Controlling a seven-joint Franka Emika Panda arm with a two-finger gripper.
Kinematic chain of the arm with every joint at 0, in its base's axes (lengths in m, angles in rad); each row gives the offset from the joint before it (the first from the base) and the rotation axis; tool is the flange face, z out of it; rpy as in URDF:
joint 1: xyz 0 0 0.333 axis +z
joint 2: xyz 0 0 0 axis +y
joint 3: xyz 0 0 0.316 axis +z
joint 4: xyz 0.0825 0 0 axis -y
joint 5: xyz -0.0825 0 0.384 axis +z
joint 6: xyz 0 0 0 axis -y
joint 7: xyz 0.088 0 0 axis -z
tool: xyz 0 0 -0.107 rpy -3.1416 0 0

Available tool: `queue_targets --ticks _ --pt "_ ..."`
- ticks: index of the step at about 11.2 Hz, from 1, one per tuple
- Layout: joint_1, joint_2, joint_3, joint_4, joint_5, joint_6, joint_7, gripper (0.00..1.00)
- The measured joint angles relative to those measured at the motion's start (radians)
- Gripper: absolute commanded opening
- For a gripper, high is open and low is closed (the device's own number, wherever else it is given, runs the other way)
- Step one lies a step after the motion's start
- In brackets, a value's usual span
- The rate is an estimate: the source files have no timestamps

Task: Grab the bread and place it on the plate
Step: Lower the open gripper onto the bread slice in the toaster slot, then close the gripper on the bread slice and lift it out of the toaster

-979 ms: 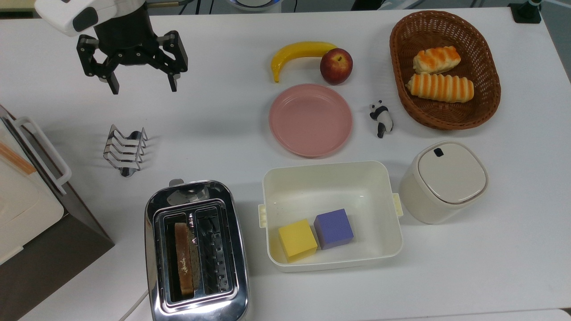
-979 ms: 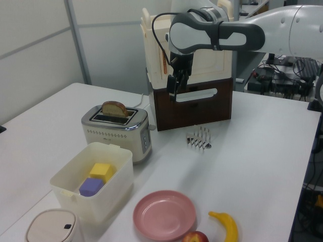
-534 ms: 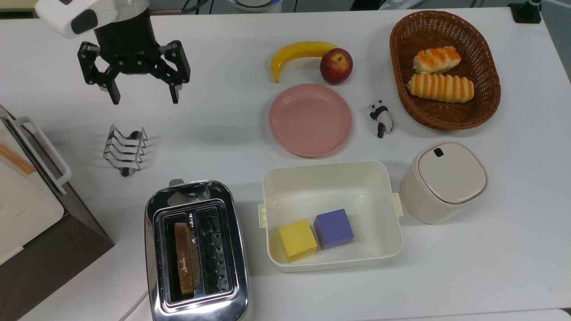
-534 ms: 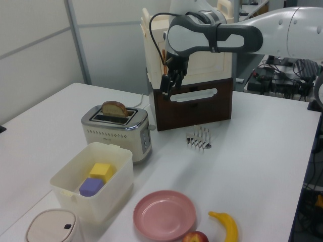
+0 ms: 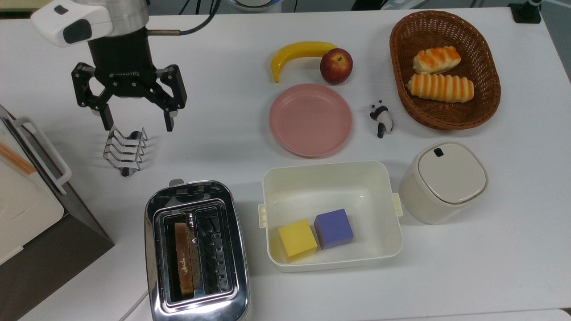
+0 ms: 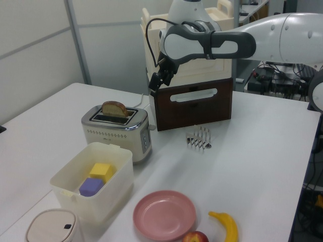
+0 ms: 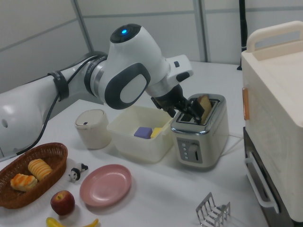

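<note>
1. A cream-and-brown cabinet point(image 5: 26, 200) with a white handle occupies the table's point(image 5: 490, 276) left edge in the top view.
2. The gripper point(image 5: 137, 120) hangs above the table near its far-left corner in the top view, fingers spread wide apart and holding nothing. One fingertip lies over the far end of the wire toast rack point(image 5: 125, 149) in the top view (whether they touch cannot be told). White lettering is printed on the gripper's black body, mirrored and not legible.
3. The chrome toaster point(image 5: 196, 252) stands at the near edge of the table. The bread point(image 5: 184, 260) stands upright in the slot on the top view's left, its rounded top projecting above the toaster in the left view point(image 6: 114, 109).
4. The cream tub point(image 5: 332, 178) sits just right of the toaster and holds a yellow cube point(image 5: 297, 239) and a purple cube point(image 5: 333, 228), side by side.
5. The plate point(image 5: 310, 120) lies near the table's centre, bare, well apart from the bread.
6. A banana point(image 5: 299, 52) and an apple point(image 5: 336, 66) lie beyond the plate, touching each other.
7. A panda figure point(image 5: 381, 118) lies right of the plate.
8. A wicker basket point(image 5: 399, 67) at the far-right corner holds two striped rolls point(image 5: 439, 87).
9. A lidded cream bin point(image 5: 441, 180) stands right of the tub.
</note>
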Motion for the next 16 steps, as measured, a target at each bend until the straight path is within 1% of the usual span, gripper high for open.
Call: queue_targets --ticks 1,3,4,6,7,8,11,13,15,16 --pt "0.003 0.005 0.000 0.000 0.002 0.027 0.000 1.00" --pt "0.013 0.022 0.010 -0.002 0.021 0.142 0.001 1.00" --pt "0.018 0.040 0.016 -0.005 0.047 0.205 0.002 1.00" --pt "0.020 0.096 0.033 -0.010 0.128 0.352 0.003 1.00" --pt "0.020 0.121 0.041 -0.010 0.157 0.406 0.003 1.00" --pt "0.020 0.138 0.045 -0.009 0.170 0.434 0.003 1.00" --pt "0.020 0.152 0.054 -0.009 0.171 0.440 0.002 1.00" --pt "0.021 0.173 0.072 -0.010 0.171 0.508 0.002 1.00" --pt "0.027 0.215 0.084 -0.010 0.171 0.588 0.002 1.00" --pt "0.033 0.232 0.084 -0.010 0.171 0.613 0.002 0.84"
